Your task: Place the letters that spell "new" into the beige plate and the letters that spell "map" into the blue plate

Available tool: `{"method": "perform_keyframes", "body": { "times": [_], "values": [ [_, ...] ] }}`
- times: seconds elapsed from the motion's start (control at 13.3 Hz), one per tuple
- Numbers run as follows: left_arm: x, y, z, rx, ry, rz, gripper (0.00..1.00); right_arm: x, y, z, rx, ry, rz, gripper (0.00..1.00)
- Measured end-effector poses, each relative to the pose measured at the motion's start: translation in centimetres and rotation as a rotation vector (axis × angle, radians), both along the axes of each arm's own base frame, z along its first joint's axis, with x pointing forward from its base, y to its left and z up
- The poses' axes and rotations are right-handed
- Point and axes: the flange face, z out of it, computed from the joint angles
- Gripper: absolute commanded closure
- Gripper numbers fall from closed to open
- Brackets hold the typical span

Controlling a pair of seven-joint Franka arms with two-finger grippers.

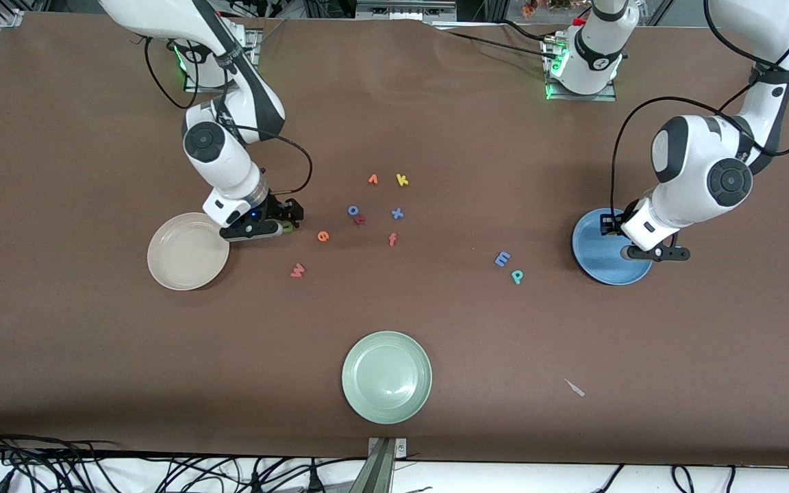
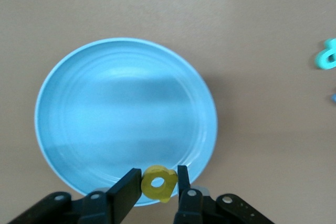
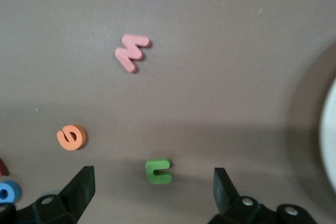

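The left gripper [image 2: 157, 184] pinches the yellow a [image 2: 159, 183] over the blue plate [image 2: 94, 124], which holds nothing yet. The right gripper [image 3: 152, 184] hangs wide over the green n [image 3: 158, 171], just beside the bare beige plate [image 1: 188, 250]. The orange e [image 1: 323, 236], red-pink w [image 1: 297, 270], blue m [image 1: 502, 258] and teal p [image 1: 517, 276] lie on the table [image 1: 93, 370].

m [image 1: 502, 258] beside p [image 1: 517, 276], near plate [image 1: 590, 263]

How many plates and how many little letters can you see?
Plates: 3 (beige plate, blue plate, pale green plate)
Foam letters: 12, counting the yellow a held in the left gripper
Total: 15
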Motion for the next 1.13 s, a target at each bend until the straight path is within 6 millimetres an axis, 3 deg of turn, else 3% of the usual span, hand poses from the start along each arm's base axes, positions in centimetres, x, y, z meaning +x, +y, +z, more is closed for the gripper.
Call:
{"method": "perform_keyframes", "body": {
  "times": [0.15, 0.45, 0.75, 1.13],
  "values": [
    [-0.3, -0.2, -0.5, 0.000, -0.008, -0.006, 0.16, -0.4, 0.1, -1.9, -0.007, 0.016, -0.004, 0.01],
    [-0.1, -0.9, -0.4, -0.002, -0.032, -0.020, 0.17, -0.7, -0.1, -3.3, -0.015, 0.035, -0.009, 0.17],
    [1.2, -6.3, -0.3, -0.021, -0.141, -0.084, 0.17, -0.8, 0.1, -3.5, -0.015, 0.039, -0.020, 0.31],
    [4.2, -12.6, -3.7, -0.051, -0.144, -0.024, 0.17, -1.0, 0.4, -3.8, -0.017, 0.044, -0.024, 0.53]
  ]
}}
